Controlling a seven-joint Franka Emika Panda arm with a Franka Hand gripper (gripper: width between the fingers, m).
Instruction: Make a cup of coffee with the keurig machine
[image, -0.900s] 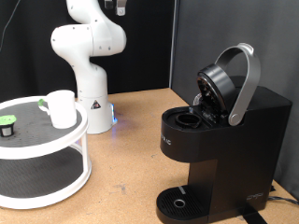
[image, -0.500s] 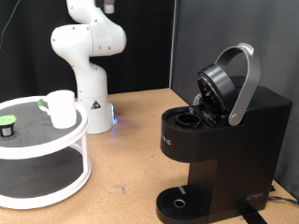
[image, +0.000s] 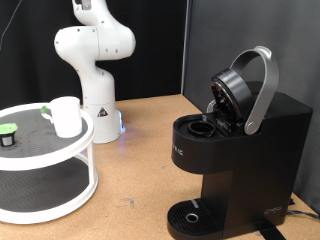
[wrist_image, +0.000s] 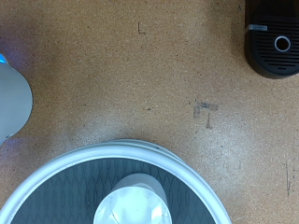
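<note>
The white cup (image: 66, 116) stands on the top shelf of a round white two-tier stand (image: 60, 158) at the exterior view's left; the wrist view looks straight down on the cup (wrist_image: 134, 203). The black keurig machine (image: 235, 150) sits at the exterior view's right with its silver-handled lid (image: 255, 90) raised and the pod chamber open. Its round drip tray (image: 190, 216) is bare, and the machine's base (wrist_image: 273, 39) shows in a corner of the wrist view. The gripper just shows at the exterior view's top edge, high above the stand.
A small dark pod with a green top (image: 8, 133) rests on the stand's upper shelf, beside the cup. The white robot base (image: 97, 100) stands at the back on the brown tabletop (image: 140, 170). A tape mark (wrist_image: 206, 108) lies on the table.
The arm's upper links have shifted towards the exterior view's left, and the dark hand part seen at the top edge has moved left too. Cup, pod and machine have not moved.
</note>
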